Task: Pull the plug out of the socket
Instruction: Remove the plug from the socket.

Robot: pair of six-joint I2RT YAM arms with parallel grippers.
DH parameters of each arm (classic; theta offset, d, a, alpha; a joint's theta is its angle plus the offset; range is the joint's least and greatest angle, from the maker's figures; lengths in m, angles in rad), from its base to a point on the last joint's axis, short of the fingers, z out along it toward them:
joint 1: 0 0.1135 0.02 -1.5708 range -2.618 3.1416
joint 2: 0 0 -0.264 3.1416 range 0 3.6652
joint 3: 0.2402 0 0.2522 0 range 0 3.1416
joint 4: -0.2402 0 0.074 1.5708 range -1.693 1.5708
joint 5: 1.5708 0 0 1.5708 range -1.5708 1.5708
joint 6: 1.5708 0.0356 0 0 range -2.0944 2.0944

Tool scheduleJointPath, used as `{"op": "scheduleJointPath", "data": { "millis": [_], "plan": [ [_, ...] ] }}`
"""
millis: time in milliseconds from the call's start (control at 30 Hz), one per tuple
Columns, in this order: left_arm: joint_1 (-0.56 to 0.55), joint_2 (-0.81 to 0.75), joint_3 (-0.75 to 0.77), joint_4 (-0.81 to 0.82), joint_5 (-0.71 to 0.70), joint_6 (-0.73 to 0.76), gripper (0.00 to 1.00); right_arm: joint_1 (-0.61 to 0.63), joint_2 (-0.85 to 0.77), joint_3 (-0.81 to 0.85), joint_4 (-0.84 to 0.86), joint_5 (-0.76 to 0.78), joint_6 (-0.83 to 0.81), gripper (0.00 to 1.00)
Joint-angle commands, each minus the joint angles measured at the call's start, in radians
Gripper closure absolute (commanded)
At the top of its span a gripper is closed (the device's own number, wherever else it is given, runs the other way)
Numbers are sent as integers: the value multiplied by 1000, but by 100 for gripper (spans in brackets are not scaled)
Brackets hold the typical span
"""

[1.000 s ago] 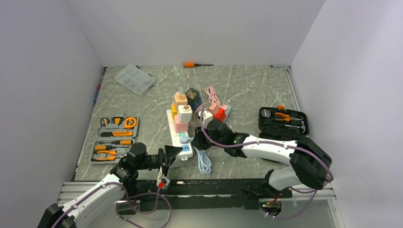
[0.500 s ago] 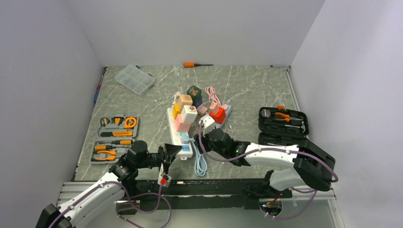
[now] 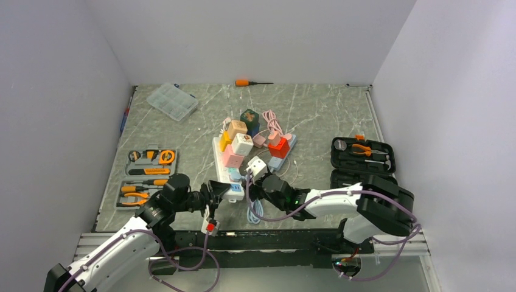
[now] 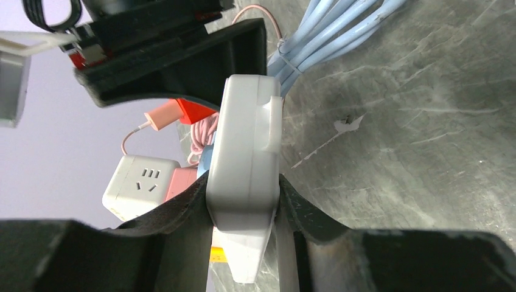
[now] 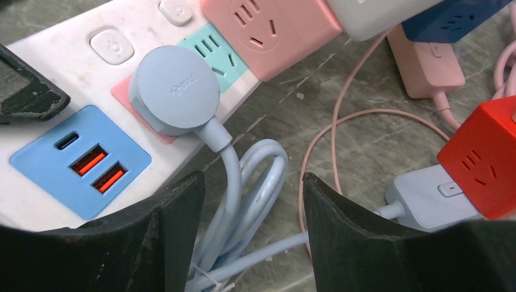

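The socket is a long white strip with pastel panels, lying mid-table and loaded with cube adapters. My left gripper is shut on its near end, and the white body sits squeezed between both fingers. The plug is round and pale blue. It sits pushed into a pink panel of the socket, next to the blue USB panel. My right gripper stands open just short of the plug, straddling its coiled blue cable without gripping it. From above, the right gripper is right of the plug.
Pink, white and dark green cube adapters crowd the strip. A red cube lies to its right. Tool kits lie left and a black tool case right.
My right gripper has opened and turned. The strip and its cubes have shifted a little. The left gripper keeps its hold.
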Motion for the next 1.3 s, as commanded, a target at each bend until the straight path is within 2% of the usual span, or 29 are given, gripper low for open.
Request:
{"op": "scheduleJointPath", "data": {
  "millis": [0, 67, 200, 267, 433, 467, 633, 767, 867, 1000, 1133, 1267],
  "plan": [
    [-2, -3, 78, 90, -4, 8, 70, 40, 80, 77, 120, 96, -79, 38],
    [-2, -4, 82, 92, -10, 1, 71, 53, 121, 110, 126, 160, -108, 41],
    [-3, -9, 89, 74, -18, -3, 71, 72, 164, 147, 154, 263, -146, 54],
    [-2, -14, 91, 58, -18, 0, 72, 80, 164, 145, 189, 284, -169, 64],
    [-3, -25, 94, 10, -17, 16, 70, 88, 154, 154, 215, 308, -173, 98],
    [-2, -25, 95, -6, -16, 28, 70, 88, 153, 155, 217, 317, -166, 100],
    [-4, -22, 114, -109, -20, 78, 70, 94, 150, 144, 260, 380, -162, 100],
    [-4, 11, 157, -268, -37, 136, 71, 92, 150, 134, 307, 428, -207, 100],
    [-3, 36, 171, -316, -48, 138, 71, 93, 153, 126, 352, 469, -251, 100],
    [-6, 44, 141, -255, -47, 117, 71, 94, 145, 133, 324, 461, -262, 100],
    [-7, 69, 87, -116, -125, 55, 72, 113, 98, 93, 237, 428, -196, 100],
    [-7, 106, 49, -43, -203, -31, 72, 145, 34, 26, 91, 381, -67, 100]
  ]
}}
